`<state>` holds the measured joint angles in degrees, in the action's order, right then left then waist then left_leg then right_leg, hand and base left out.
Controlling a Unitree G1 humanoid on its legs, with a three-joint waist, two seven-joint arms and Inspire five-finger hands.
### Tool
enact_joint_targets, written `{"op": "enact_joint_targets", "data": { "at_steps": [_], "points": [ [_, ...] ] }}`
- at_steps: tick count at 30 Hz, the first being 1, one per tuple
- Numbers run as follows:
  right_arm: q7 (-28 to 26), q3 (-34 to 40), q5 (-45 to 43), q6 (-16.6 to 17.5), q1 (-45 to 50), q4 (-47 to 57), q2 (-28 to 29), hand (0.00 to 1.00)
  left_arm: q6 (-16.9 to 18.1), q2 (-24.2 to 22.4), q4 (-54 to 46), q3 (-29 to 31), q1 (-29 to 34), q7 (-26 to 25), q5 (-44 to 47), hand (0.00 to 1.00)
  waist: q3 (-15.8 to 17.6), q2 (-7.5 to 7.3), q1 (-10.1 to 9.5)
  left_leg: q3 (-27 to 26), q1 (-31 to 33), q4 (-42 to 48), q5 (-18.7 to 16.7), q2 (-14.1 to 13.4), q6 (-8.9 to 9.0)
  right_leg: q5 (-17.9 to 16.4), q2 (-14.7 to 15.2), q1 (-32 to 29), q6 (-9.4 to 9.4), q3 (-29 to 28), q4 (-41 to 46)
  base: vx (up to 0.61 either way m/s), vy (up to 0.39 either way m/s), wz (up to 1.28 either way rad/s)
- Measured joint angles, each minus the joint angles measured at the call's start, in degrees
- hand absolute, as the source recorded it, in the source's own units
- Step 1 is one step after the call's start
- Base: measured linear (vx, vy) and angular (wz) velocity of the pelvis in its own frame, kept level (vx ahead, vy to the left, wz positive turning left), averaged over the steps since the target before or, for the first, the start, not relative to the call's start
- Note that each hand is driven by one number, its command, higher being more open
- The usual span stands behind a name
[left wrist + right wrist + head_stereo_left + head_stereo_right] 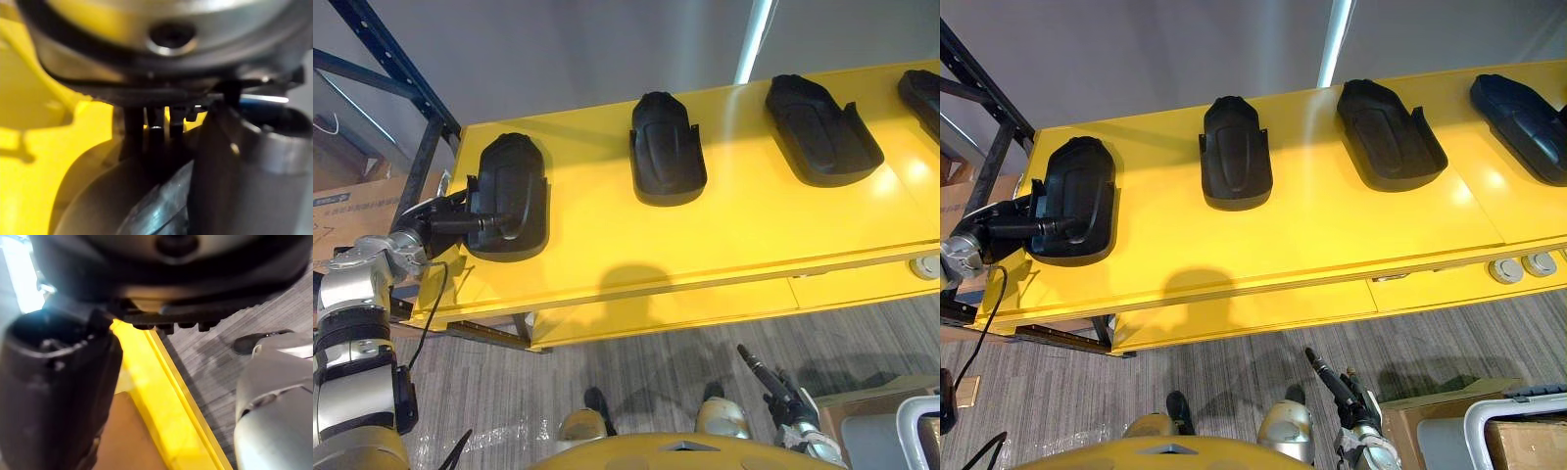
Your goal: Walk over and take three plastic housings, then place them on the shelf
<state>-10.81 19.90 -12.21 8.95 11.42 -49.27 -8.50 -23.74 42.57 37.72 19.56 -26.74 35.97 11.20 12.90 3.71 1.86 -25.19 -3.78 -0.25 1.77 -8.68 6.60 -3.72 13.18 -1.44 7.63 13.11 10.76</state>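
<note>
Several black plastic housings lie in a row on a yellow shelf surface. My left hand reaches in from the left to the leftmost housing. Its thumb lies across the housing's near end, the fingers sit outside the housing's left wall, and the housing rests flat on the surface. A second housing sits in the middle, a third to its right, and a fourth at the far right edge. My right hand hangs low below the front edge, fingers straight, holding nothing.
A blue rack upright stands just left of the shelf, with a cardboard box behind it. At the lower right are another cardboard box and a white-rimmed bin on the grey floor. Two round fittings sit under the front edge.
</note>
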Motion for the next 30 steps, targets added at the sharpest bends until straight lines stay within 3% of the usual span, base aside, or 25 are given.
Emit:
{"op": "enact_joint_targets", "data": {
  "at_steps": [8, 12, 14, 16, 20, 24, 30],
  "points": [
    [0.21, 0.38, 0.03, 0.12, 0.07, 0.1, 0.0, 1.0, 0.65, -0.15, -0.24, -1.88, 0.09, -2.71, 5.11, 1.0, 0.01, -0.08, 0.02, -0.83, -0.73, -0.34, -0.45, 0.07, 0.14, 0.0, 0.01, 0.25, 0.01, -0.57, -0.08, 0.0, 0.004, -0.04],
    [0.79, 0.87, 0.02, 0.94, 0.2, 0.1, 0.21, 1.0, 7.25, -1.47, -1.54, -4.4, 0.14, -9.59, 5.72, 1.0, -0.09, -0.29, -0.02, -0.83, -0.91, -0.34, -0.38, 0.11, 0.11, 0.02, -0.05, 0.53, 0.02, -0.51, -0.37, 0.0, 0.0, 0.0],
    [2.16, 0.83, 0.02, 3.1, 0.26, 0.49, 1.19, 1.0, 12.92, -2.24, -3.18, -5.71, 0.41, -13.94, -0.27, 1.0, -0.34, -0.75, 0.04, -0.79, -0.95, -0.27, -0.36, 0.04, 0.12, 0.15, -0.24, 0.79, 0.12, -0.5, -0.94, 0.0, 0.0, 0.0],
    [3.35, 0.61, -0.06, 4.81, 0.48, 0.93, 2.11, 1.0, 15.17, -2.33, -7.11, -7.01, 1.99, -16.99, -3.03, 1.0, -0.63, -1.26, 0.25, -0.8, -1.27, -0.31, -0.36, 0.02, 0.13, 0.15, -0.35, 1.12, 0.12, -0.51, -1.21, 0.04, -0.006, -0.01],
    [6.84, -1.5, -2.13, 6.31, 1.65, 2.5, 2.89, 1.0, 18.82, -4.92, -14.44, -8.22, 5.47, -23.47, -6.56, 1.0, -1.62, -2.07, 0.19, -0.72, -2.89, -1.0, -0.46, 0.04, 0.25, 0.5, -0.72, 3.46, 0.05, 0.03, -3.29, 0.03, -0.001, 0.01],
    [9.65, -2.79, -2.28, 8.02, 1.61, 3.71, 3.45, 1.0, 20.1, -4.98, -15.86, -9.69, 6.7, -28.63, -9.05, 1.0, -2.19, -2.38, 0.21, -0.76, -3.69, -1.1, -0.48, 0.05, 0.23, 1.45, -1.07, 4.79, -0.08, -0.1, -5.29, 0.02, 0.0, -0.05],
    [18.54, -7.52, -1.38, 11.43, 5.33, 16.38, 4.4, 1.0, 24.04, -6.38, -22.43, -9.76, 11.3, -39.93, -11.96, 1.0, -3.72, -2.78, 0.92, -0.8, -4.5, -1.85, -0.47, 0.07, 0.23, 1.81, -1.39, 5.53, -0.01, -0.47, -6.08, 0.0, 0.002, -0.02]
  ]
}}
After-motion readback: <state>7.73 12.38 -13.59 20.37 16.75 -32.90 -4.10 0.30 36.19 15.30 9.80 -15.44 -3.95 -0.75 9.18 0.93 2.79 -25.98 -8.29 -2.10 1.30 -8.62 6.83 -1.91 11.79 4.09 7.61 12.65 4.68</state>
